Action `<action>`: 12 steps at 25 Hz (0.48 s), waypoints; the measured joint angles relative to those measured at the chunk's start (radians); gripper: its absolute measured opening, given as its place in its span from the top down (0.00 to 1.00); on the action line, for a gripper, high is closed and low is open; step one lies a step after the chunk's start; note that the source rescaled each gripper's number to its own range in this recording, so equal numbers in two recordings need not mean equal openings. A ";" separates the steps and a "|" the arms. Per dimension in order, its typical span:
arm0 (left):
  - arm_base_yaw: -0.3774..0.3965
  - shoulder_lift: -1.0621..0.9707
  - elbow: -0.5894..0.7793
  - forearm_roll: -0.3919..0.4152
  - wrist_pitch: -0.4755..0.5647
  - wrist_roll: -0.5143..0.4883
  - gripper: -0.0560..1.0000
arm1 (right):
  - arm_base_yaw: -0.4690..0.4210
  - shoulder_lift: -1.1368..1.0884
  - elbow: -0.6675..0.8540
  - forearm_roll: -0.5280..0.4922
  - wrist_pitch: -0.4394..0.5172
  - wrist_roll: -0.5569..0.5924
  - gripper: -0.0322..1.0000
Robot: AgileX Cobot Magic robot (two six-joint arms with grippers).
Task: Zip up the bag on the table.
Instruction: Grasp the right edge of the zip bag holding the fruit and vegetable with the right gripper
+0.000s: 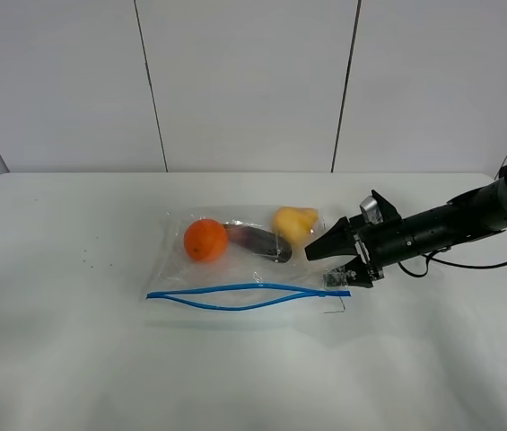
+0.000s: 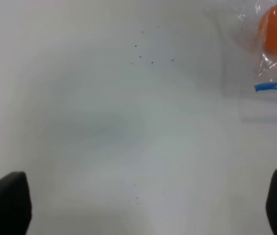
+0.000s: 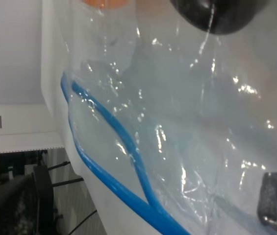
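Note:
The clear bag (image 1: 235, 269) lies in the middle of the white table (image 1: 56, 359), with an orange (image 1: 205, 240), a dark purple fruit (image 1: 262, 242) and a yellow fruit (image 1: 295, 223) inside. Its blue zip strip (image 1: 235, 297) runs along the near edge and gapes apart in the middle. My right gripper (image 1: 327, 268) is open at the bag's right end, its jaws on either side of that corner. The right wrist view shows the two blue zip tracks (image 3: 123, 166) meeting close by one fingertip (image 3: 275, 200). My left gripper (image 2: 143, 205) is open over bare table, left of the bag.
White wall panels (image 1: 244, 81) rise behind the table's far edge. Small dark specks (image 1: 91, 262) dot the tabletop left of the bag. The right arm (image 1: 450, 223) and its cable reach in from the right side. Past the table edge, dark stands (image 3: 40, 196) show in the right wrist view.

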 joint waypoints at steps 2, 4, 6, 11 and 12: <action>0.000 0.000 0.000 0.000 0.000 0.000 0.00 | 0.000 0.000 0.000 0.001 0.006 0.000 0.00; 0.000 0.000 0.000 0.000 0.000 0.000 0.00 | 0.000 0.000 0.000 0.003 0.016 0.002 0.00; 0.000 0.000 0.000 0.000 0.000 0.000 0.00 | 0.000 0.000 0.000 0.004 0.022 0.007 0.00; 0.000 0.000 0.000 0.000 0.000 0.000 0.00 | 0.000 0.000 0.000 0.004 0.022 0.017 0.00; 0.000 0.000 0.000 0.000 0.000 0.000 0.00 | 0.000 0.000 0.000 0.004 0.022 0.019 0.00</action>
